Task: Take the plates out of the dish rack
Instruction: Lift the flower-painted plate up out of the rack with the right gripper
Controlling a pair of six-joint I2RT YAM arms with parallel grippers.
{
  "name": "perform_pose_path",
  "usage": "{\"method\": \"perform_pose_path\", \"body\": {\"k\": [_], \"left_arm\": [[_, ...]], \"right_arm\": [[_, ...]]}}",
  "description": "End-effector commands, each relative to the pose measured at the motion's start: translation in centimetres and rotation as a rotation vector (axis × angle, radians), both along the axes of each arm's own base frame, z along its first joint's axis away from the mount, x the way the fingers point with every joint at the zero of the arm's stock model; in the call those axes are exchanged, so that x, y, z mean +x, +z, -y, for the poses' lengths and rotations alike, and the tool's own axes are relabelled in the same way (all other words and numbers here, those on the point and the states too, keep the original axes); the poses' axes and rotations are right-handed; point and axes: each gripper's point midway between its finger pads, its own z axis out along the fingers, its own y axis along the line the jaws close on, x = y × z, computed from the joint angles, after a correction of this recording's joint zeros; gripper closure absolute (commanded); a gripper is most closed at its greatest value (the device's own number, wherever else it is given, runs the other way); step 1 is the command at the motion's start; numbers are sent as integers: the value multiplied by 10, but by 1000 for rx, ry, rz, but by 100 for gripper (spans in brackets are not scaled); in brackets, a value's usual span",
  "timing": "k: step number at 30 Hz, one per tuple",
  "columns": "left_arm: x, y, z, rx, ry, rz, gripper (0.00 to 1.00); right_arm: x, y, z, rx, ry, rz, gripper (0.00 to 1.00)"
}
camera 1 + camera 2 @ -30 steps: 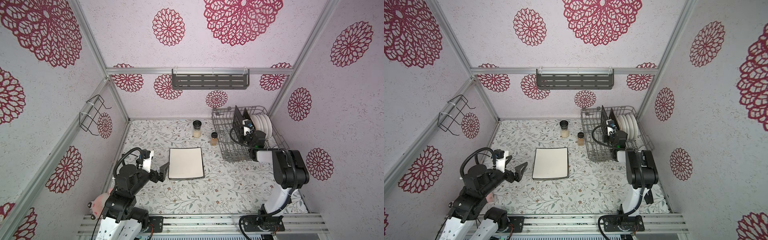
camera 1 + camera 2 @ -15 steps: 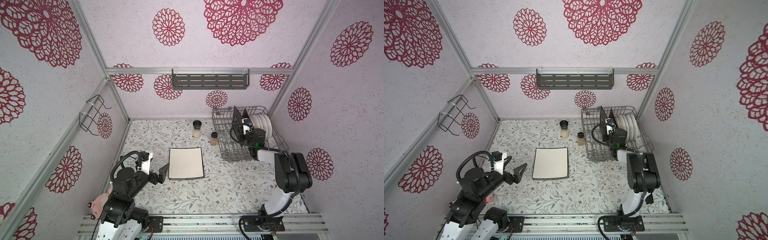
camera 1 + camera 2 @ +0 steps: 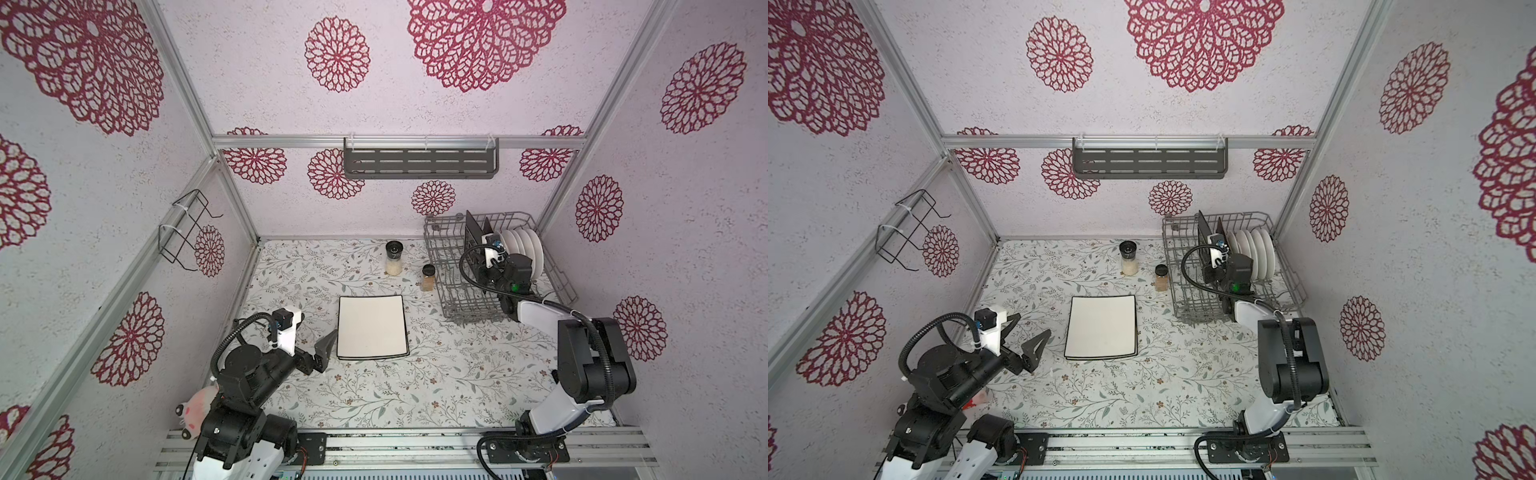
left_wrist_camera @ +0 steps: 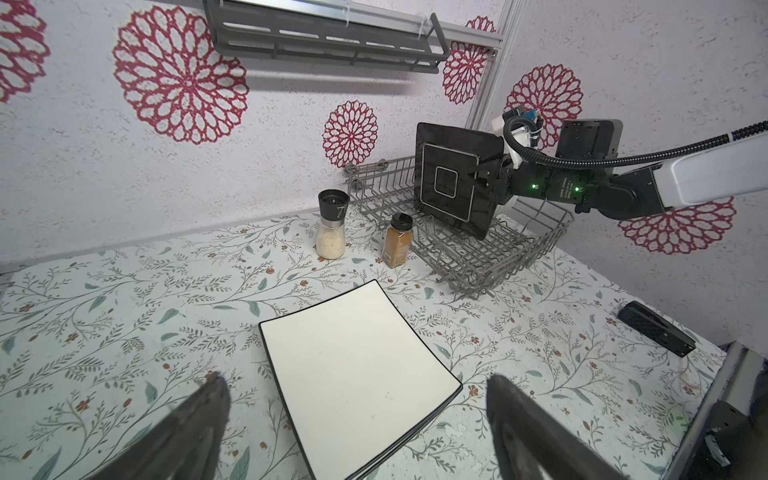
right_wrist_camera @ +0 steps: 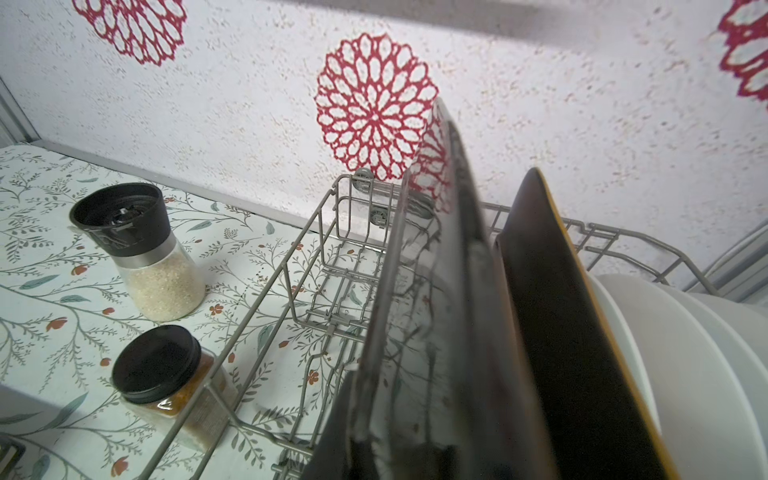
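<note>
- Fingertips of the right gripper (image 4: 482,176) vanish against the black square plate (image 4: 453,183) they clamp; in both top views the right arm (image 3: 515,270) covers them.
- Seen from the right wrist, that plate is a smeared dark slab, cropped at the bottom edge.
- Only rims of the round white plates (image 3: 528,247) show, faces hidden; the second dark plate (image 5: 552,311) stands edge-on.
- Both wide-spread fingers of the left gripper (image 4: 356,384) are blurred and cropped.
- The cream plates (image 3: 1102,326) lie stacked, perhaps three; count unclear.
- A pink plush toy (image 3: 195,409) sits half hidden behind the left arm (image 3: 249,374).

Glossy black plate (image 5: 436,311), dish rack (image 4: 478,257) — matt grey wire
</note>
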Motion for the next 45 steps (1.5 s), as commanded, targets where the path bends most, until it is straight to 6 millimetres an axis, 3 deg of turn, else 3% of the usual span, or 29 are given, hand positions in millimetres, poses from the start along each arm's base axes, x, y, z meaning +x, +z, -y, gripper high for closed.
{"method": "perform_pose_path", "body": {"k": [1, 14, 30, 36, 45], "left_arm": [[-2, 4, 3, -5, -22, 31, 2], [-11, 14, 2, -25, -26, 75, 2], [-20, 24, -4, -44, -5, 123, 3], [-17, 24, -8, -52, 23, 116, 3], [-2, 22, -22, -86, 135, 78, 3]], "right_arm": [[-19, 119, -36, 57, 135, 304, 90], [-50, 162, -53, -5, 168, 342, 91], [-97, 208, -88, -114, 230, 399, 91], [-121, 216, -111, -206, 274, 425, 91], [-157, 208, -143, -453, 267, 472, 91]]}}
